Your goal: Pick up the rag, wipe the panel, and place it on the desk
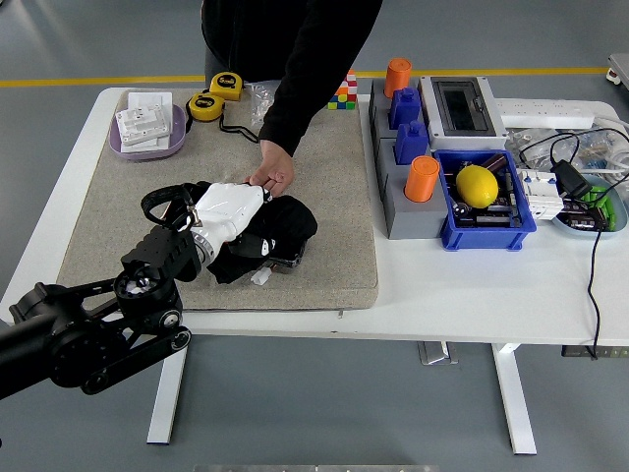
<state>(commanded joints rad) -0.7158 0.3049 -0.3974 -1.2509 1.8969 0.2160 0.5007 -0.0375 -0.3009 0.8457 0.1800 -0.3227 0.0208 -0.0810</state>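
Left hand (231,211): clamped on black rag (278,229), pressing it onto panel (285,258)
Person's hand (272,180): touching panel's far edge
Mat (334,211): under panel, on tabletop (472,285)

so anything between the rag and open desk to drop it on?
Nothing visible. The left hand presses the black rag on the panel; bare mat lies right beside it. The person's hand holds the panel's far edge.

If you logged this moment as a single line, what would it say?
left hand: on black rag, shut on it | rag: covering panel on mat | person's hand: at panel's far edge | right hand: not in view
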